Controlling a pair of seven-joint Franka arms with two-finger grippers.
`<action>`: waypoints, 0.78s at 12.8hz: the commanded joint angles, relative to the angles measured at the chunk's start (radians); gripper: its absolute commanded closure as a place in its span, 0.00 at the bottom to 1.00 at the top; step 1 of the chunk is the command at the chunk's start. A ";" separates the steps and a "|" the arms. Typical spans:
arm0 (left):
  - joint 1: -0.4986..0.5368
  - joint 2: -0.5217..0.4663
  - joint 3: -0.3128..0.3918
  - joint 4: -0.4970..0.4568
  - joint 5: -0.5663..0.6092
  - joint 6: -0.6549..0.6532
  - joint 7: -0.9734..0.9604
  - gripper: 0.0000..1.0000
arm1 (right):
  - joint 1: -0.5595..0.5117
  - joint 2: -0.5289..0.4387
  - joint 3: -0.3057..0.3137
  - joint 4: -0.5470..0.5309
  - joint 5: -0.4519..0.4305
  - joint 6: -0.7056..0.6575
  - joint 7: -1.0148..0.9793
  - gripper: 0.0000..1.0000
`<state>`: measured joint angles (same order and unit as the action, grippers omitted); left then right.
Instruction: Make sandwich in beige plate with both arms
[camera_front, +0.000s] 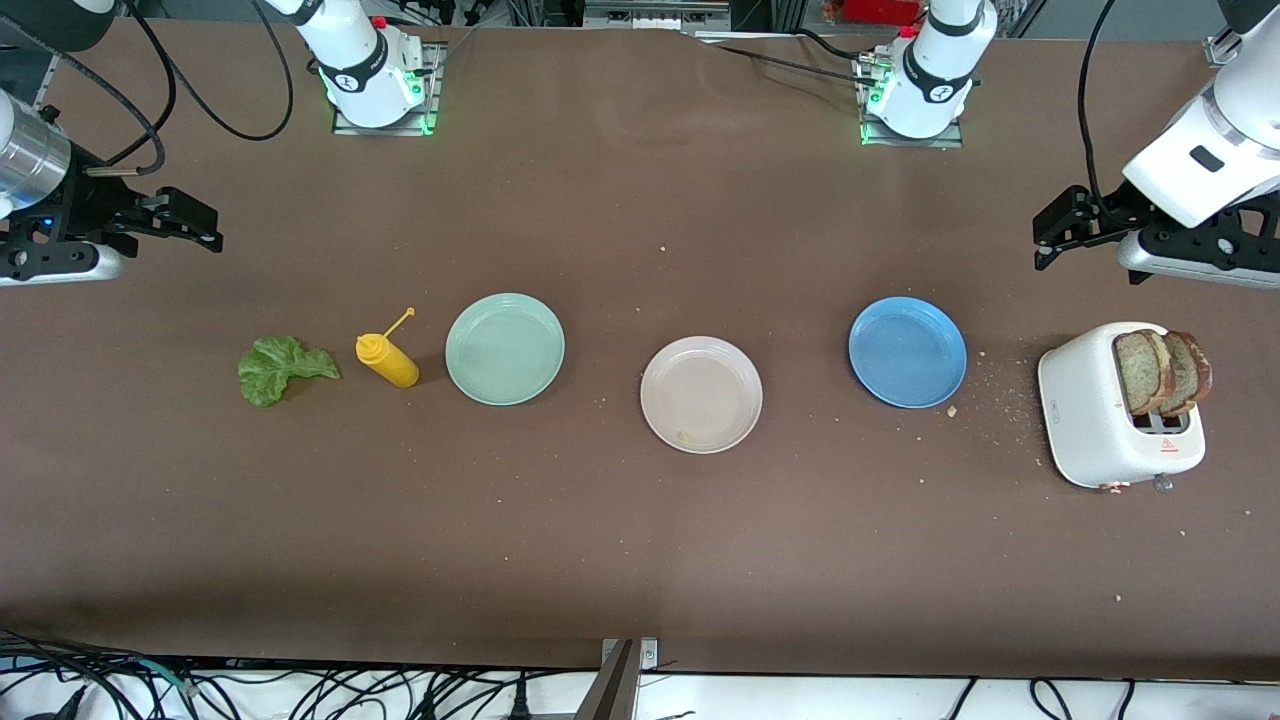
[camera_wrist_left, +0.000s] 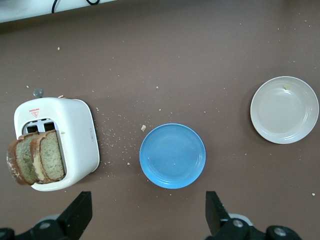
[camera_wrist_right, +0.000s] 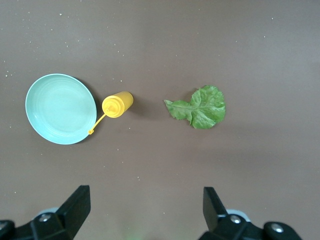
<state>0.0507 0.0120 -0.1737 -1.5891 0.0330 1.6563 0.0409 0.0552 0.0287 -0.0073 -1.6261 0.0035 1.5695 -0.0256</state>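
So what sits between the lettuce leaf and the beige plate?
In the front view, the yellow mustard bottle and then the mint-green plate lie between the lettuce leaf and the beige plate.

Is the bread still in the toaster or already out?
In. Two bread slices stand in the white toaster slots, tops sticking out; the beige plate holds none.

glossy white plastic toaster (camera_front: 1110, 415) on matt brown table (camera_front: 640, 540).

Brown table (camera_front: 620, 560): plates, lettuce, bottle, toaster.
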 joint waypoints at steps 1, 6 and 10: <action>0.004 -0.009 -0.006 0.006 0.021 -0.004 0.010 0.00 | 0.003 -0.001 0.003 0.005 -0.023 0.006 -0.010 0.00; 0.011 -0.015 0.005 0.006 0.019 -0.007 0.013 0.00 | 0.005 0.002 0.003 0.011 -0.022 0.006 -0.011 0.00; 0.014 -0.013 0.008 0.009 0.008 -0.006 0.011 0.00 | 0.005 0.002 0.003 0.011 -0.023 0.006 -0.011 0.00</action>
<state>0.0561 0.0066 -0.1610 -1.5890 0.0330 1.6564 0.0409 0.0557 0.0287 -0.0055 -1.6261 -0.0058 1.5745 -0.0256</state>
